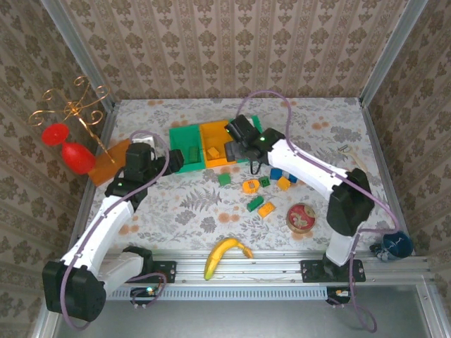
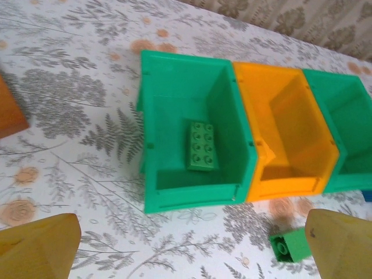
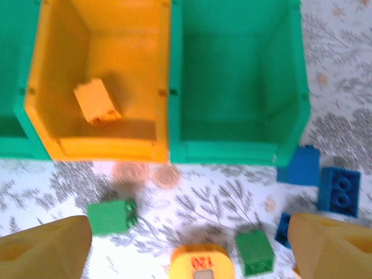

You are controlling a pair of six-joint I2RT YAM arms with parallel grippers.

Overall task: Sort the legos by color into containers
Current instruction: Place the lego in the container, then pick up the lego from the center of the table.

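Note:
The containers stand in a row: a left green bin (image 1: 182, 137), an orange bin (image 1: 211, 134) and a right green bin (image 3: 238, 87). One green lego (image 2: 202, 146) lies in the left green bin. An orange lego (image 3: 97, 102) lies tilted in the orange bin. My right gripper (image 3: 189, 244) hangs open over the bins' front edge, above two loose green legos (image 3: 110, 217) (image 3: 256, 251). Blue legos (image 3: 338, 189) lie by the right bin's corner. My left gripper (image 2: 189, 250) is open in front of the left green bin, with another view of a green lego (image 2: 290, 244) by its right finger.
More loose legos (image 1: 266, 209) are scattered in front of the bins, around a round yellow piece (image 1: 251, 186). A red-rimmed tin (image 1: 301, 217) and a banana (image 1: 225, 253) lie nearer the arms. An orange board (image 1: 113, 160), red goblets (image 1: 67, 148) and a wire stand (image 1: 74, 105) sit at left.

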